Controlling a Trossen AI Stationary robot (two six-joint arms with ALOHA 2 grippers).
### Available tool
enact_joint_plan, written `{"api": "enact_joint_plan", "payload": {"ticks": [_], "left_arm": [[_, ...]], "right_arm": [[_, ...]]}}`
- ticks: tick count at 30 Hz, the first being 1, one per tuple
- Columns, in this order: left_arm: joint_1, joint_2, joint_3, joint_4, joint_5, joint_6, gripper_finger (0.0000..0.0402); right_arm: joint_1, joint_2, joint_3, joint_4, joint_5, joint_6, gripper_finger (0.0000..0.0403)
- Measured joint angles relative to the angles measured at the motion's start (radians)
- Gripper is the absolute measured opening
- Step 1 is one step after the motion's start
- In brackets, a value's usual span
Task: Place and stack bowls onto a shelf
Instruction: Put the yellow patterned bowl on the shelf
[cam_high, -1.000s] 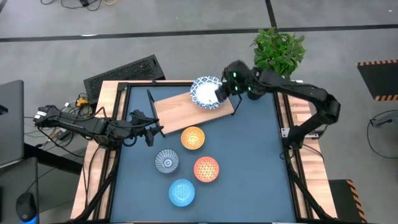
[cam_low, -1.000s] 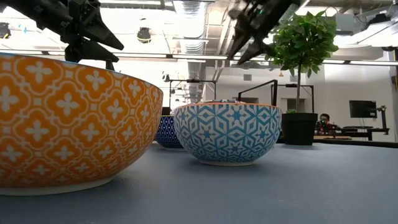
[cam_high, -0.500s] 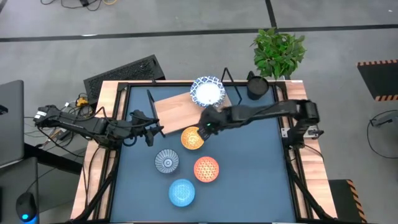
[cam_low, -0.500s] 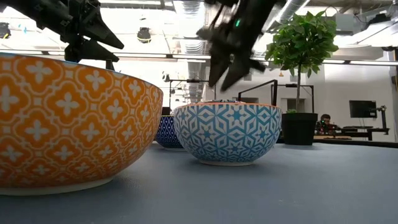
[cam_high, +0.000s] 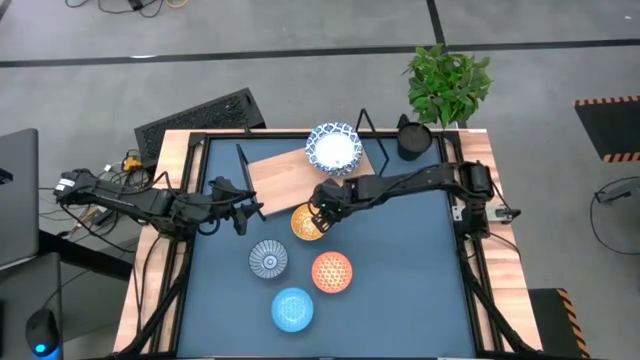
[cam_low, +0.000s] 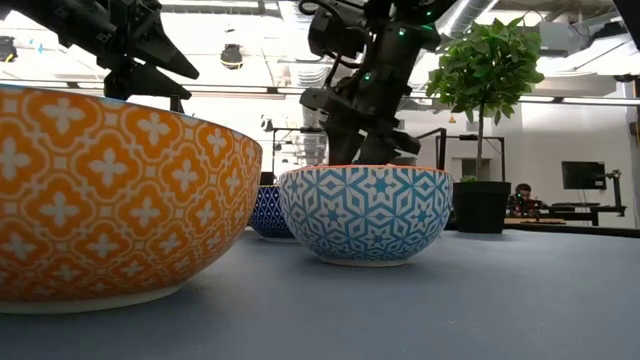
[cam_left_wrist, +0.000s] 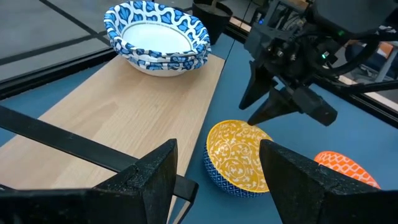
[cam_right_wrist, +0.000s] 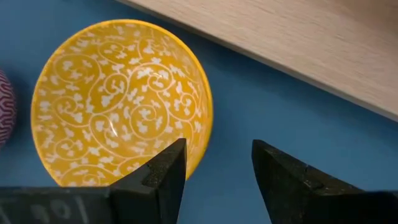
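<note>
Right hand (cam_right_wrist: 214, 168) agape over yellow bowl (cam_right_wrist: 121, 102)

**Even overhead light, soft focus up close**

You get flat, even light from above: in the high view the counter (cam_high: 400, 260) shows only faint, short shadows beside the bowls. In the low view, ceiling strip lights (cam_low: 300, 20) glare white and the bright room behind turns the right claw (cam_low: 365, 150) into a dark silhouette. The near orange bowl (cam_low: 110, 200) looks slightly soft; the blue-patterned bowl (cam_low: 365, 215) behind it is sharper. In the left wrist view your own left claw's fingers (cam_left_wrist: 155, 180) are blurred and dark. The yellow bowl (cam_right_wrist: 118, 102) shows a small glossy highlight inside it in the right wrist view.
</note>
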Motion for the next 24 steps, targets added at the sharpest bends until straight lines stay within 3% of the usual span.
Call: {"api": "enact_joint_plan", "payload": {"ticks": [13,16,21,24], "left_arm": [[0.000,0.000,0.000,-0.003,0.000,-0.001,0.0213],[0.000,0.000,0.000,-0.004,-0.001,-0.001,0.0213],[0.000,0.000,0.000,-0.004,-0.001,-0.002,0.0213],[0.000,0.000,0.000,-0.005,-0.001,-0.002,0.0213]], "right_arm": [[0.018,0.097,-0.002,0.054,-0.029,0.008,0.0193],[0.021,0.092,0.001,0.085,-0.029,0.015,0.0154],[0.021,0.088,0.002,0.085,-0.032,0.015,0.0046],[0.025,0.087,0.005,0.088,-0.027,0.011,0.0035]]}}
